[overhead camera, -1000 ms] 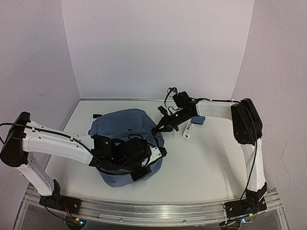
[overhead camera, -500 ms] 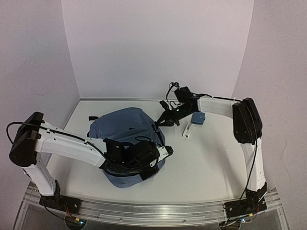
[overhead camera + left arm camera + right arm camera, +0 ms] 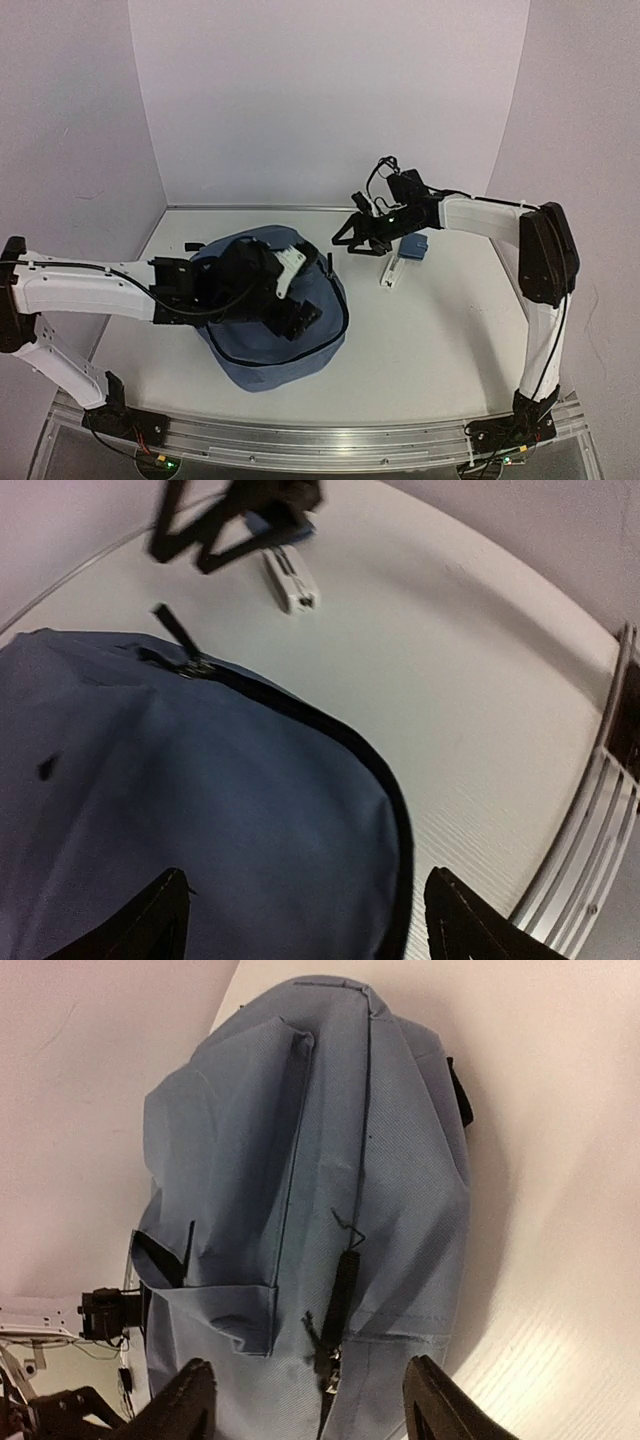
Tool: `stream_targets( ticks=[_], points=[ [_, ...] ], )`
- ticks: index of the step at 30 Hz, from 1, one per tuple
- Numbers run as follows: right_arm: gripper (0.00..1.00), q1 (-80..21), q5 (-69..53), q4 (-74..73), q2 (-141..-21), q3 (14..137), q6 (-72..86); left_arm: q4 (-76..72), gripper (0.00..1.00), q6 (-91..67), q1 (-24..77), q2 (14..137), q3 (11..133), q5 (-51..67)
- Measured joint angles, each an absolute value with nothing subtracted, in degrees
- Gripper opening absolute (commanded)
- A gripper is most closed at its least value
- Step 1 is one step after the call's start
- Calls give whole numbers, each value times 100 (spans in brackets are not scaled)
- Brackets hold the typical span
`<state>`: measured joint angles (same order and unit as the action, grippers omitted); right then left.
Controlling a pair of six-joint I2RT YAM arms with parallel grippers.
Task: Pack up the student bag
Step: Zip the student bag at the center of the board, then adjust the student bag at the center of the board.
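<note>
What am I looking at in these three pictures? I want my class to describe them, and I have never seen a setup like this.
This is a robot with two white arms bolted at the near edge of a white table. Each arm ends in a two-fingered claw. The wide picture is taken from above and behind the arms. The other two come from small cameras on the wrists, so the dark shapes along their bottom edges are each claw's own fingers.

On the table lies a slate-blue student bag. To its right are a small white object and a small blue object, both too small to identify. The left claw hangs over the bag. The right claw is beside the bag's far right corner, facing it. Both are open and hold nothing.
</note>
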<state>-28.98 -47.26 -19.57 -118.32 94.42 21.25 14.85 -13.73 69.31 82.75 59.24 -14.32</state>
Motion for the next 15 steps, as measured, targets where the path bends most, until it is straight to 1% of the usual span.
stream_targets(
  ticks=[4,9,12,15],
  points=[
    [73,-2896,-4487,-2013,-11294,9187,1889,1759,85,-1954,6106,7621,5924,-1738],
    [74,-2917,-4261,-2165,-11288,9039,1619,2421,91,-2809,5282,7185,5928,-2333],
    [71,-2984,-4204,-2288,-11526,9024,1463,2806,94,-3582,5156,7173,5816,-2618],
    [65,-3095,-4218,-2404,-11806,8999,1350,3010,96,-4431,5061,7021,5360,-2750]
  ],
)
